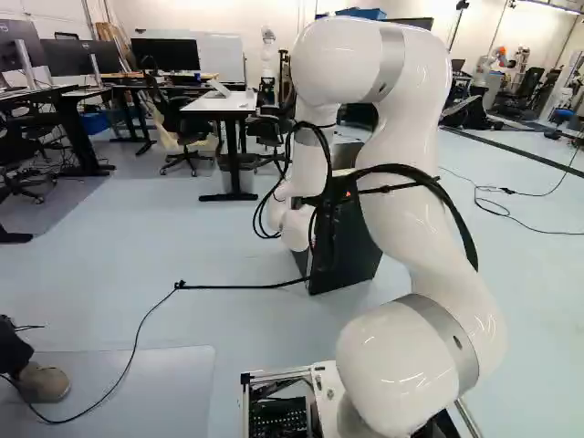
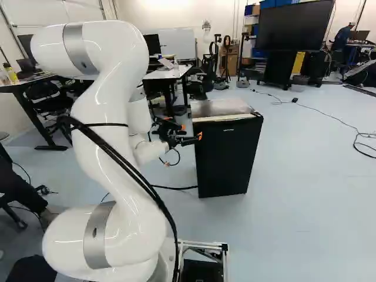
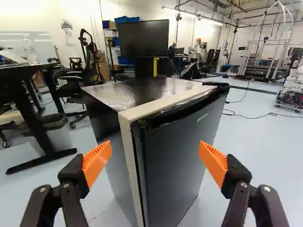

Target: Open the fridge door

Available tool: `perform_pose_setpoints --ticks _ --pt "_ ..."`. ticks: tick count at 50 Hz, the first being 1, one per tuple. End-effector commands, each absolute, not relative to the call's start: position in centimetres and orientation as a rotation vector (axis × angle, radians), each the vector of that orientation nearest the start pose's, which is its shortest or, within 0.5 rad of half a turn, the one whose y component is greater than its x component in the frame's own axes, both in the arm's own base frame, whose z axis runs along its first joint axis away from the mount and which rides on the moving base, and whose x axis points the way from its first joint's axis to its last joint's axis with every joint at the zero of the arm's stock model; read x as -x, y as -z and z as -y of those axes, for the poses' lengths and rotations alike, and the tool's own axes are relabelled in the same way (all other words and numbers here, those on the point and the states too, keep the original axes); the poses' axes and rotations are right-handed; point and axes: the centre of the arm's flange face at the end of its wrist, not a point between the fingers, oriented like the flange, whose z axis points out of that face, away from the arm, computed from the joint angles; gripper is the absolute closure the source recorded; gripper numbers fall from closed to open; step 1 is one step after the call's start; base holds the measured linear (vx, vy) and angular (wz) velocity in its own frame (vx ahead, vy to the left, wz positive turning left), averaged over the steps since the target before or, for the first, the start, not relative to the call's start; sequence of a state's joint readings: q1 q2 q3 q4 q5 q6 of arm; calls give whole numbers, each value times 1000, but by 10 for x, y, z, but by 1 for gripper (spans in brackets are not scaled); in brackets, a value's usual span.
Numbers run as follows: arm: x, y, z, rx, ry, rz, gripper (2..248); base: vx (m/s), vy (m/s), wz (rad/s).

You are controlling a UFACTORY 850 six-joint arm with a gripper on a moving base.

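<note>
Black fridge (image 1: 351,251) in the left base view stands on the floor (image 1: 219,319), partly hidden beyond the white arm (image 1: 406,228). Right base view: the fingers (image 2: 200,136) are near its upper left edge, and floor spreads to its right. Wrist view: the fingers stand wide apart, released, the fridge's near corner ahead; its door (image 3: 180,156) sits against the pale frame (image 3: 127,142), hiding the inside.

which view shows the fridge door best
The wrist view: the fridge door is closest there, top edge and side seam plain. The right base view shows nearly its whole front, smaller; in the left, the arm hides much of it.
</note>
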State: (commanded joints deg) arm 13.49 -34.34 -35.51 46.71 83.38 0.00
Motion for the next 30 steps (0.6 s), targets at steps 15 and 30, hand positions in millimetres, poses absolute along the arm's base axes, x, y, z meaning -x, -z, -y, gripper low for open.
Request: perform_pose_setpoints --ticks 15,30 --pt "-452 -252 -38 2532 2321 -837 3 0 0 0" --pt "-461 -251 -37 2523 2338 -903 3 0 0 0"
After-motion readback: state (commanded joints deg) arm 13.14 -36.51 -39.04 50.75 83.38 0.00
